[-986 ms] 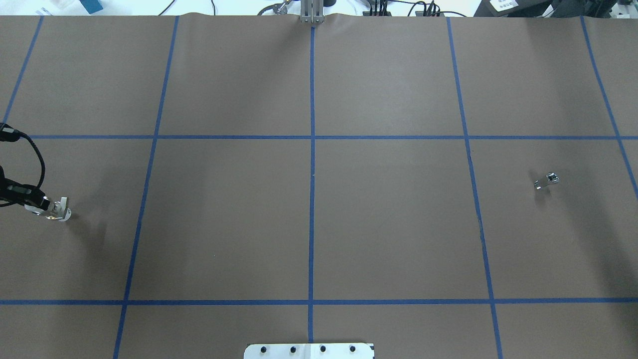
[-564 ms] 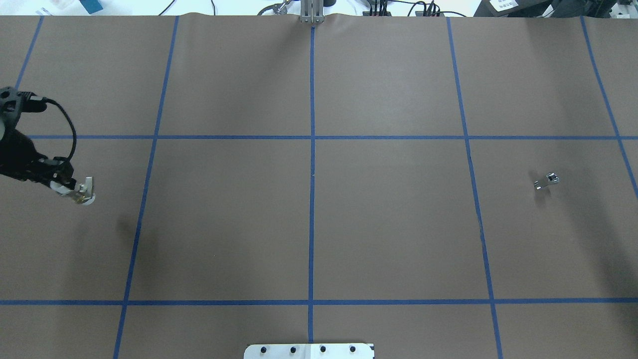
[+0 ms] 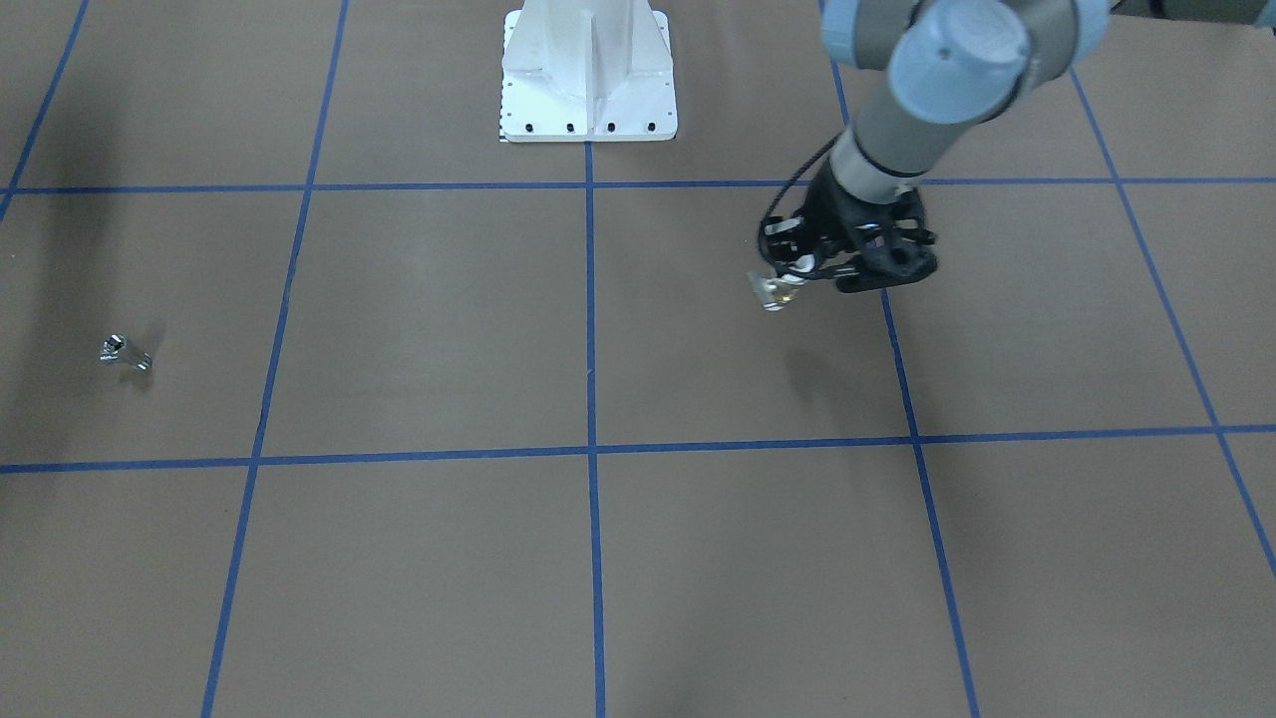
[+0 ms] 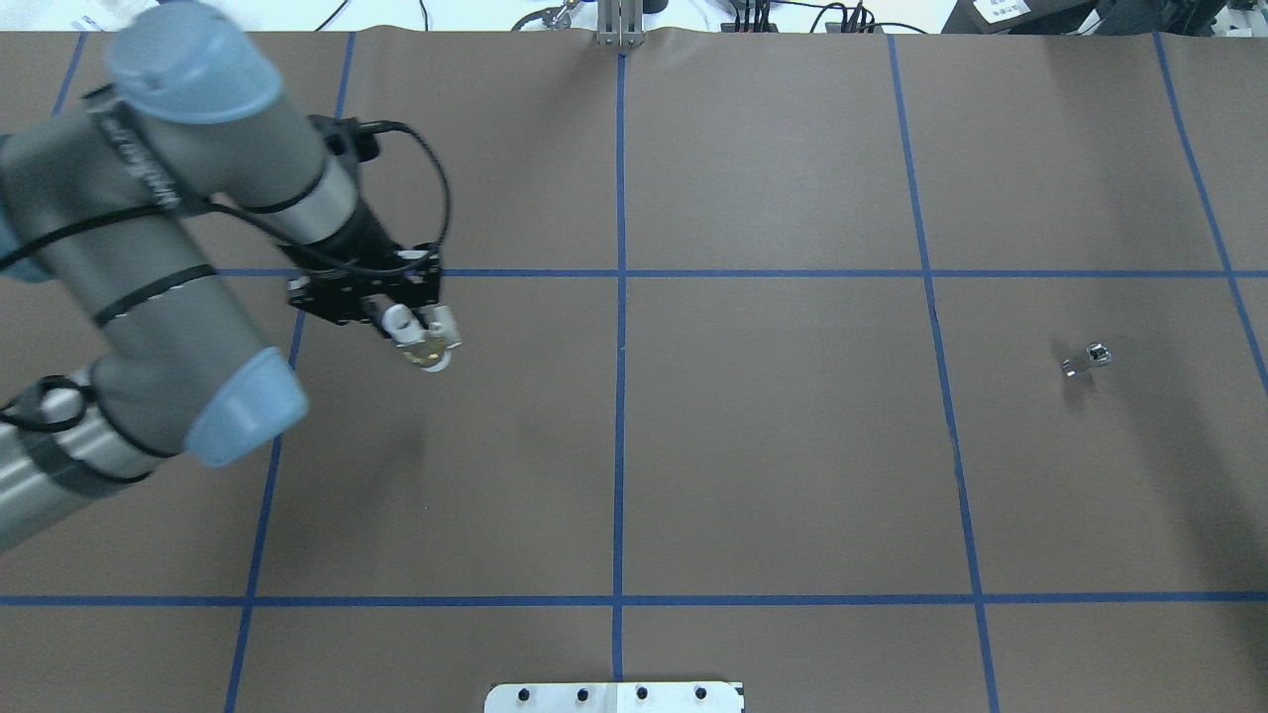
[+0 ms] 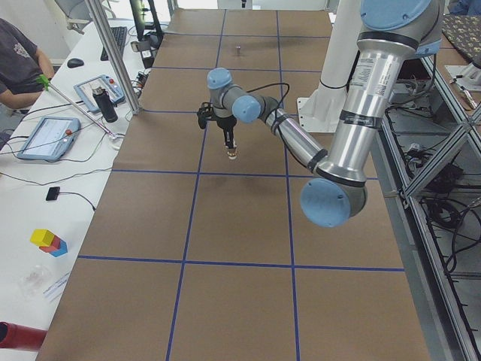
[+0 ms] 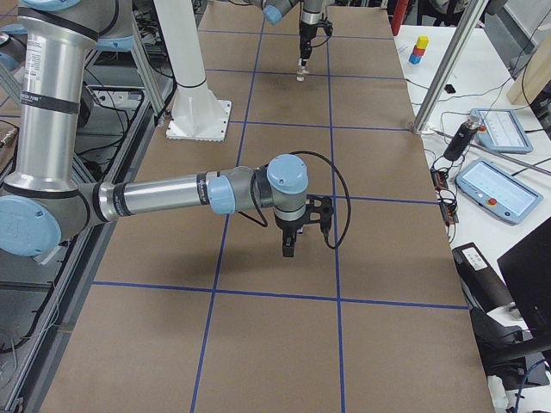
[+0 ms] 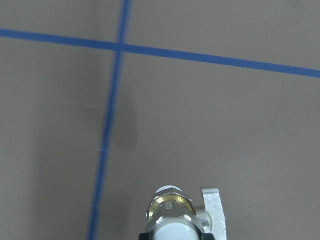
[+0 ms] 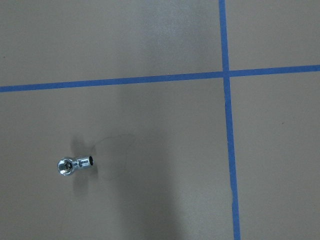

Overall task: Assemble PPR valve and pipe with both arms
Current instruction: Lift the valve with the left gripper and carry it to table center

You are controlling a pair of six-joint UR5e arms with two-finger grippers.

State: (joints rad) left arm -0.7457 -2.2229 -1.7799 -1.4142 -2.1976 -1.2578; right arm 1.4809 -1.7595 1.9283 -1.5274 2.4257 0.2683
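Observation:
My left gripper (image 4: 416,332) is shut on the PPR valve (image 4: 432,353), a brass fitting with a white end, and holds it above the table left of the centre line. The valve also shows in the front view (image 3: 773,290) and at the bottom of the left wrist view (image 7: 170,210). The pipe (image 4: 1087,360), a small chrome stub, lies alone on the table at the far right, and shows in the right wrist view (image 8: 74,164). My right gripper (image 6: 288,248) shows only in the right side view, pointing down; it is open.
The table is covered with brown paper (image 4: 773,475) marked by blue tape lines. The white bolted pedestal (image 3: 588,80) stands at the robot's edge. Tablets, a bottle and coloured blocks sit on a side table (image 5: 45,135) beyond the far edge.
My left arm has swung in from the table's left edge toward the centre, carrying the valve right and slightly away. The pipe has not moved.

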